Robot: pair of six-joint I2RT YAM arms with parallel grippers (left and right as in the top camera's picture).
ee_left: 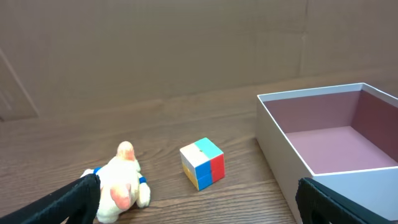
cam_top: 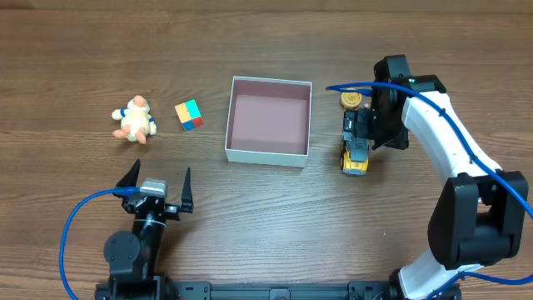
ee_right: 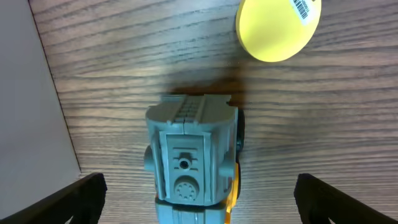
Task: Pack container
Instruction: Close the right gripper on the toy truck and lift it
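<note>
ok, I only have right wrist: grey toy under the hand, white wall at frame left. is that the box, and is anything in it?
Observer: Yes, that's the container. Its pink inside holds nothing.
Operator: what else is out there to pack?
Observer: On its left side, apart from it, lie a colored cube and a white-and-pink toy animal.
Operator: anything going for those?
Observer: No. The left hand sits open, short of both, holding nothing.
</note>
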